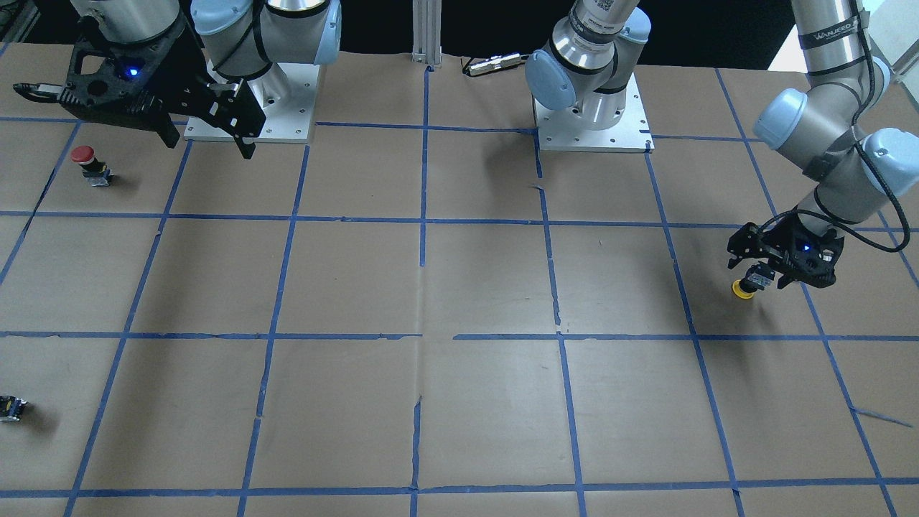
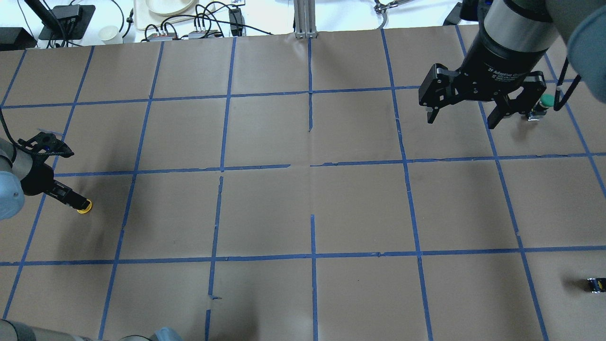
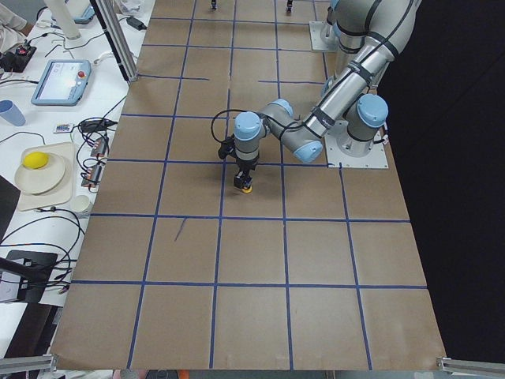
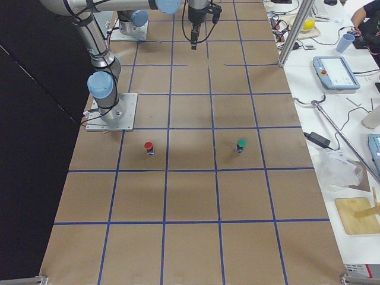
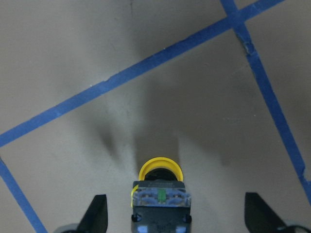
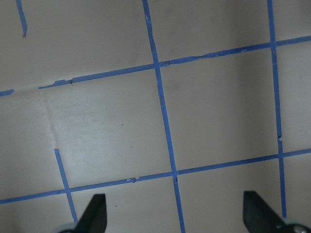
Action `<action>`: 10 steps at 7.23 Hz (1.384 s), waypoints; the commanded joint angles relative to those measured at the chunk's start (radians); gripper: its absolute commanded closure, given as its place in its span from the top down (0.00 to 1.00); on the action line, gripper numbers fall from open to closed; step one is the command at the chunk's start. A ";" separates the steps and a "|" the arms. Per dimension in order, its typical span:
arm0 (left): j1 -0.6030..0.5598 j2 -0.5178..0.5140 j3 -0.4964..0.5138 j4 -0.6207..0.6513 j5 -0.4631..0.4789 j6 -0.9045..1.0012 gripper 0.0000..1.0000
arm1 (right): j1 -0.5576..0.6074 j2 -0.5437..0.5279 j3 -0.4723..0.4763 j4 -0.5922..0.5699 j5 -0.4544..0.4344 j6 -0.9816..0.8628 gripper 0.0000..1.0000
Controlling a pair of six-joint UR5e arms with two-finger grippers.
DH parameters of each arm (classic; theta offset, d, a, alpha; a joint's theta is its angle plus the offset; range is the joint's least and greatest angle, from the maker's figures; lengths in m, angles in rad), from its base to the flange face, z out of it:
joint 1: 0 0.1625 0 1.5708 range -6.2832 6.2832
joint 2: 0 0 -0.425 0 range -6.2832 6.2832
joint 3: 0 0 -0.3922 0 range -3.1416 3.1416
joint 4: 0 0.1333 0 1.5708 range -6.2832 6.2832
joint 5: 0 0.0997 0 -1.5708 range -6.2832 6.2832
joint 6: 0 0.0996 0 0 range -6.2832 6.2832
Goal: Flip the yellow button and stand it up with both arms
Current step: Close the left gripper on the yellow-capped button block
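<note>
The yellow button (image 5: pixel 159 187) is on the table at the robot's far left, with its yellow cap (image 1: pixel 742 289) touching the paper and its black-grey body tilted up toward the gripper. My left gripper (image 1: pixel 758 276) hangs low over it. In the left wrist view the fingers (image 5: pixel 97 213) stand wide on either side of the button without touching it, so the gripper is open. The button also shows in the overhead view (image 2: pixel 84 207) and the exterior left view (image 3: pixel 246 186). My right gripper (image 2: pixel 461 121) is open and empty, raised high over the far right of the table.
A red-capped button (image 1: pixel 84 161) stands below and beside the right gripper. A green-capped button (image 2: pixel 544 102) stands next to it. The red-capped button's body shows near the right edge of the overhead view. Blue tape lines (image 2: pixel 310 210) grid the brown paper.
</note>
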 commanded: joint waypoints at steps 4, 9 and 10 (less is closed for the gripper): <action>-0.002 0.011 0.007 0.000 0.019 -0.001 0.09 | -0.002 0.002 0.000 -0.010 0.006 -0.002 1.00; -0.090 0.116 0.136 -0.413 -0.187 -0.147 0.04 | -0.008 0.002 -0.001 -0.017 0.004 -0.011 1.00; -0.144 0.136 0.219 -0.581 -0.244 -0.237 0.04 | -0.007 0.003 -0.003 -0.023 0.009 -0.011 1.00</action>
